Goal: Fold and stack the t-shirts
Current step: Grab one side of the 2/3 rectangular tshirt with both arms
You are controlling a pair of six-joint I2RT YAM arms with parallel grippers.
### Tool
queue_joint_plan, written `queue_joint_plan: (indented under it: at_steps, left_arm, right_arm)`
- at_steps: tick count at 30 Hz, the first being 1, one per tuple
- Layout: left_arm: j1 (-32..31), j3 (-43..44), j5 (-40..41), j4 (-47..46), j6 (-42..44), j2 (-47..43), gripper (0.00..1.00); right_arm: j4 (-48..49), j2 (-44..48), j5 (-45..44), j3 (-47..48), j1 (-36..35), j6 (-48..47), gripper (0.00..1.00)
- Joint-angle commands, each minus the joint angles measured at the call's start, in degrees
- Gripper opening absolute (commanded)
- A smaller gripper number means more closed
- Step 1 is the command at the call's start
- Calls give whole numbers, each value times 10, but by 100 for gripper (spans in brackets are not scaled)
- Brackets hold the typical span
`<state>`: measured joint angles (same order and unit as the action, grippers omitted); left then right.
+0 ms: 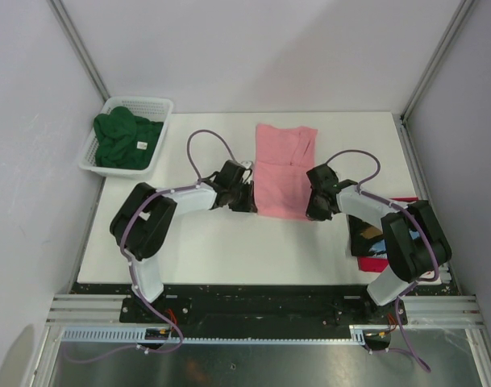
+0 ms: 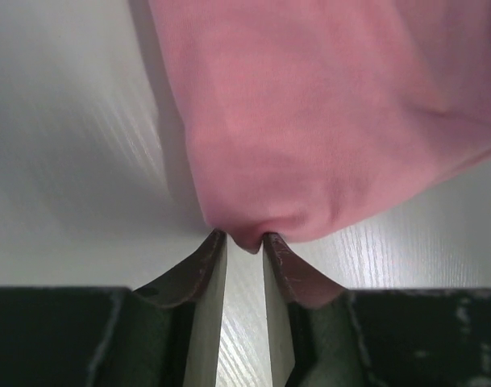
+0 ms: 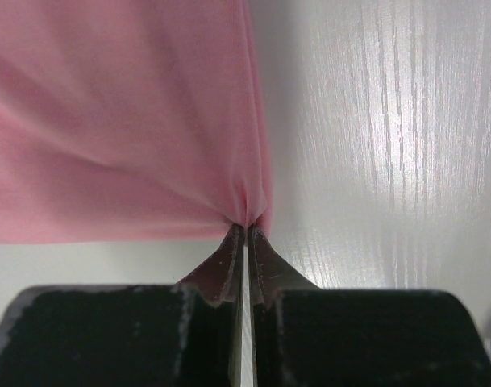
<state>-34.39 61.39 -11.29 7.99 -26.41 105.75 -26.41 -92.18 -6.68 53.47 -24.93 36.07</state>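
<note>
You face a white wood-grain tabletop (image 1: 229, 250) boxed by pale grey wall panels (image 1: 253, 48); silver aluminium posts (image 1: 77, 44) rise at eleven and one o'clock.

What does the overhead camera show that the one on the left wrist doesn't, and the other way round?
Only the overhead view shows the white basket holding a green t-shirt, the right gripper at a near corner of the pink t-shirt, and more clothes under the right arm. Only the left wrist view shows, close up, the left gripper pinching a bunched corner of cloth. Both show the pink t-shirt, the left gripper and the white table.
</note>
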Motion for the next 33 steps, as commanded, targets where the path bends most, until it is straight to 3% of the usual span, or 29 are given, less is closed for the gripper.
queue_joint_plan:
  at_steps: [1, 4, 8, 10, 17, 22, 33]
  left_arm:
    - [-3, 27, 1, -15, 19, 16, 28]
    - [-3, 31, 2, -16, 17, 14, 22]
    - [-2, 32, 19, -8, 21, -7, 4]
    - [-2, 33, 36, 7, 28, -25, 1]
    - [-2, 51, 70, 102, 70, -86, 0]
    - [-5, 40, 46, 148, 73, -119, 0]
    - [-57, -132, 38, 164, 5, -208, 0]
  right_arm:
    - [-4, 10, -1, -2, 5, -7, 3]
    - [-2, 10, 0, -2, 6, -7, 3]
    - [-4, 14, 2, -2, 13, -11, 3]
    - [-7, 22, 5, -2, 20, -14, 3]
    - [-39, 64, 13, -1, 42, -38, 2]
    - [-65, 79, 19, -9, 18, -38, 1]
    - [-89, 172, 29, -134, -88, 34, 1]
